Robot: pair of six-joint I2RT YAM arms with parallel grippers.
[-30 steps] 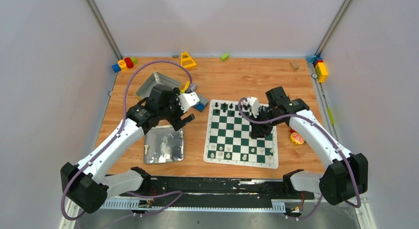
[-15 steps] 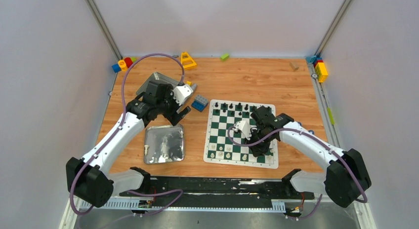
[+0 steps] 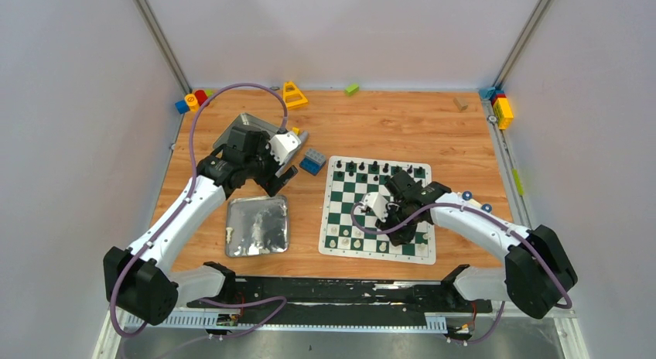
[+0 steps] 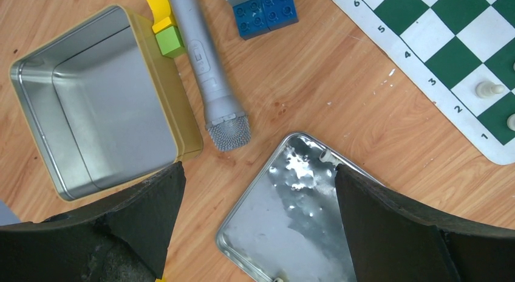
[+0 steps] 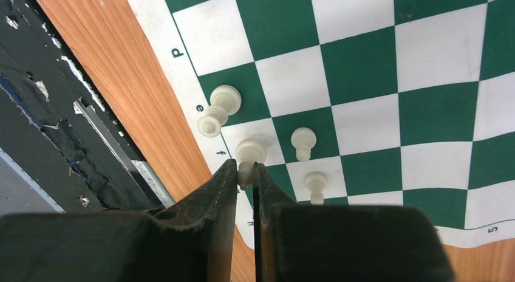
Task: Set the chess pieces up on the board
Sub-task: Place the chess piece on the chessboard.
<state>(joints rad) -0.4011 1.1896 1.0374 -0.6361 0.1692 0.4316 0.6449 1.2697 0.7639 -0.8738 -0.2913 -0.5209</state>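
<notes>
The green and white board [image 3: 346, 209] lies right of centre; it also shows in the right wrist view [image 5: 376, 69] and the left wrist view [image 4: 461, 45]. Black pieces [image 3: 363, 167] line its far row and white pieces [image 3: 348, 235] stand near its front edge. My right gripper [image 5: 245, 172] is shut on a white piece [image 5: 250, 153], low over the board's front row by the "f" mark; in the top view this gripper [image 3: 404, 227] is over the board's near right part. My left gripper [image 4: 258, 233] is open and empty above the flat silver tray [image 4: 291, 215].
A white piece [image 4: 325, 154] lies at the tray's rim. An open tin box [image 4: 91, 106], a grey toy microphone [image 4: 209, 69] and a blue block [image 4: 264, 11] lie beyond the tray. White pawns [image 5: 302, 142] and a larger white piece [image 5: 218, 109] stand next to the held piece. Coloured blocks [image 3: 503, 107] sit in the far corners.
My right gripper has carried the white piece from the middle of the board's right half towards its front row. My left gripper drew back towards the tin box, then stayed still.
</notes>
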